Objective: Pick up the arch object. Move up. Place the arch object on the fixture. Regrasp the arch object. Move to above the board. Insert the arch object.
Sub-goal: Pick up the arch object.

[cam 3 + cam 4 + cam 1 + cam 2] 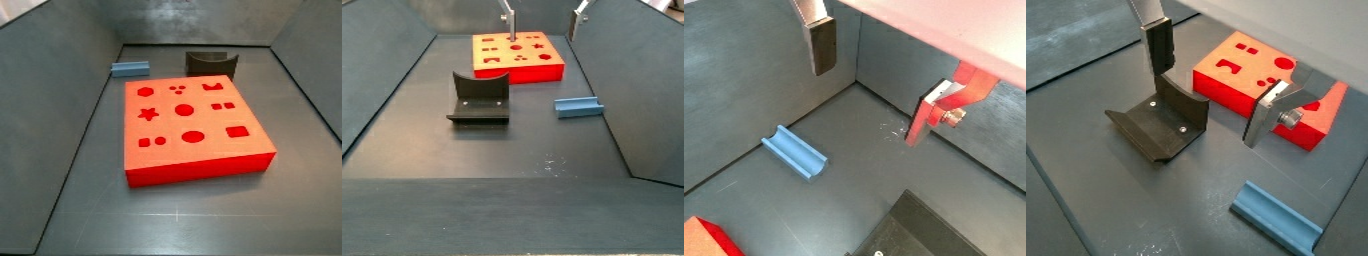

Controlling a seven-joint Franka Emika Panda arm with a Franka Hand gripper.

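Gripper (pixel 543 22) is up high, jaws spread wide, nothing between the fingers. In a side view only the two finger tips show at the top edge, above the far end of the board (pixel 517 57). In both wrist views one finger (pixel 822 45) hangs as a silver plate with a dark pad, the opposite finger (pixel 938 108) sits well apart from it; gap between them is clear.

Arch (pixel 579 106) lies flat on the grey floor, scooped side up, untouched. It's near the right wall in that side view, beside the board's near corner but not touching it. The wrist views show it alone on the floor (pixel 794 152), (pixel 1276 216), well below the fingers. The opposite side view has it past the board's far left corner (pixel 130 69), close to the back wall.

Fixture (pixel 478 98) stands on the floor, dark L-bracket on a base plate, nothing on it. It's apart from both the arch and the board; in a wrist view it sits just beside the board (pixel 1161 124).

Board is red, flat on the floor, shaped cut-outs facing up (pixel 187 120), all sockets look unfilled.
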